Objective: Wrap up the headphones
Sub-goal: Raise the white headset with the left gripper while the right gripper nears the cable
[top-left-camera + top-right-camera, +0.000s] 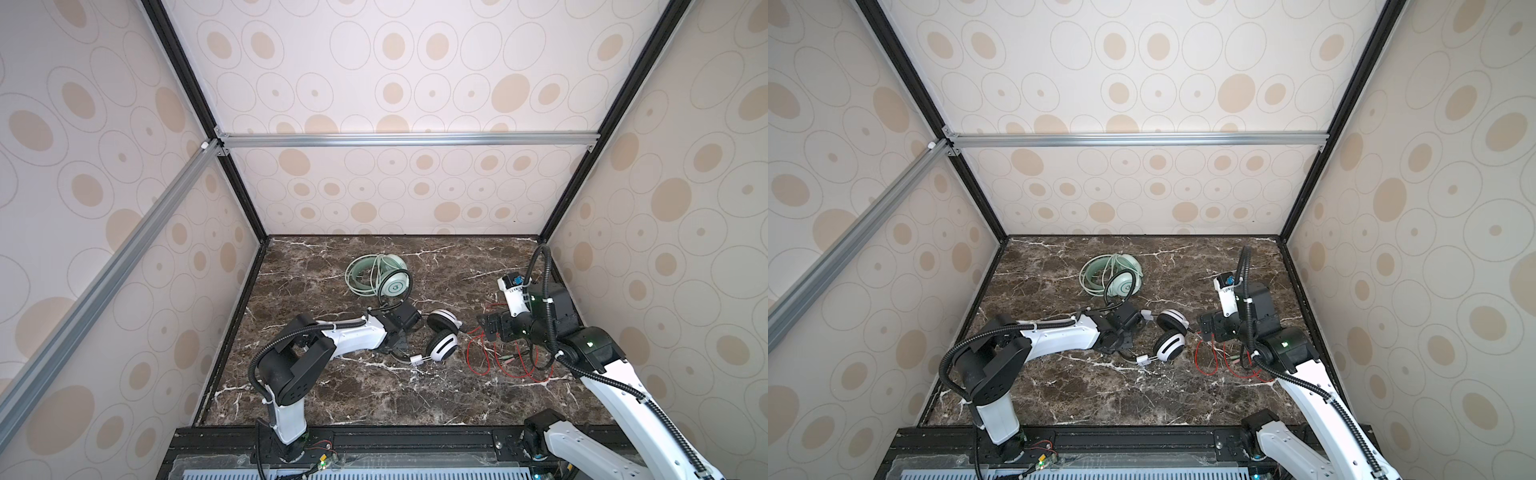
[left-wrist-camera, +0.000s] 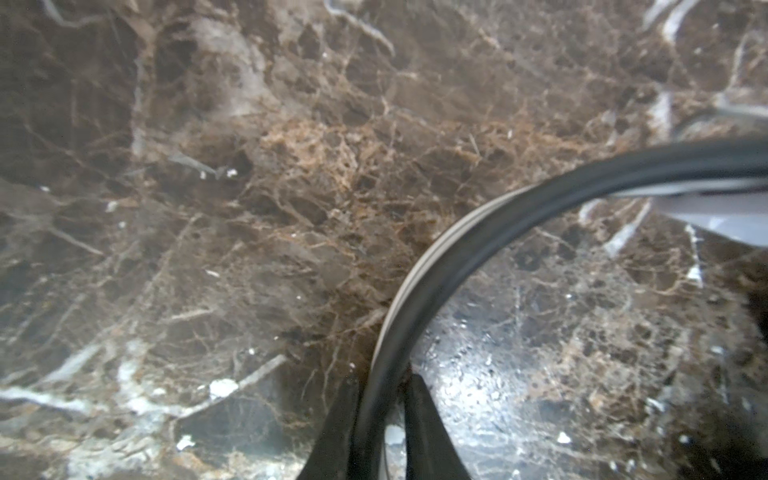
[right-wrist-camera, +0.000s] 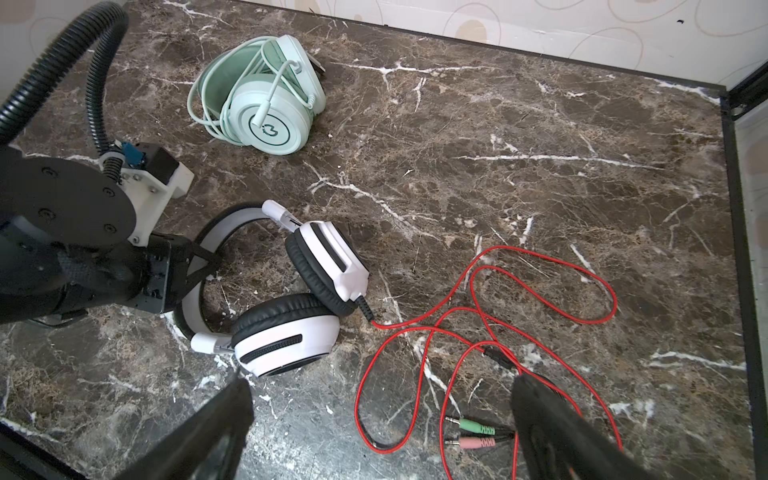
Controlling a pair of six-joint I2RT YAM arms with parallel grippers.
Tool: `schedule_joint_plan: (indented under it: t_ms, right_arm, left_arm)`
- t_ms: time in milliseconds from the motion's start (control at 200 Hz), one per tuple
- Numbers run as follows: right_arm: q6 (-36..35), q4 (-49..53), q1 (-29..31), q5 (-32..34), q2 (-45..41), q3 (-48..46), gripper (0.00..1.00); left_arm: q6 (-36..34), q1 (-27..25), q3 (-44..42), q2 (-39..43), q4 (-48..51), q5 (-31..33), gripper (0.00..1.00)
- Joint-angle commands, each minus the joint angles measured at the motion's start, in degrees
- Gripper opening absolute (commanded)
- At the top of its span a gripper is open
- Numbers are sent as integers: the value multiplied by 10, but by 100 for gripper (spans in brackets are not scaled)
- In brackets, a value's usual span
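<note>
here the left gripper (image 2: pixel 382 399) pinches the white headphones' (image 3: pixel 286 345) headband (image 2: pixel 440 266), jaws clamped on it; the right gripper (image 3: pixel 382 384) hangs jaws wide apart over the red cable (image 3: pixel 540 299).

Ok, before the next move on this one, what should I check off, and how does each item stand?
1. Left gripper closed on the grey headband of the white-and-black headphones: ok.
2. Right gripper open and empty above the red cable: ok.
3. Red cable wrapped: not ok, it lies in loose loops on the table.
4. Green and pink plugs free to pick: ok.
5. Loops free of knots: cannot tell, they cross.
6. Mint-green headphones with cable wound around them: ok.
</note>
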State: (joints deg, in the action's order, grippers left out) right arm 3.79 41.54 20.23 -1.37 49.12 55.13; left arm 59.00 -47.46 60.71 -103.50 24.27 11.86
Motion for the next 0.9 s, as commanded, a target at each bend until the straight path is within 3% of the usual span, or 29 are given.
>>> schedule_joint_plan:
  t_ms: [0, 180, 300, 595, 895]
  right_arm:
    - [-1, 15, -2, 7, -15, 5, 100]
    - [2, 25, -2, 5, -27, 2, 100]
    - [9, 34, -2, 4, -38, -7, 100]
    - [7, 39, -3, 0, -61, -17, 100]
    - [-91, -65, -2, -227, -68, 4, 100]
  left_arm:
    - [-8, 6, -4, -3, -8, 18, 10]
    - [-34, 8, 6, 15, -6, 41, 0]
    - [-67, 8, 14, 45, -5, 50, 0]
    - [-183, 16, 124, 109, 114, 74, 0]
    - [-266, 72, 183, 197, 141, 33, 0]
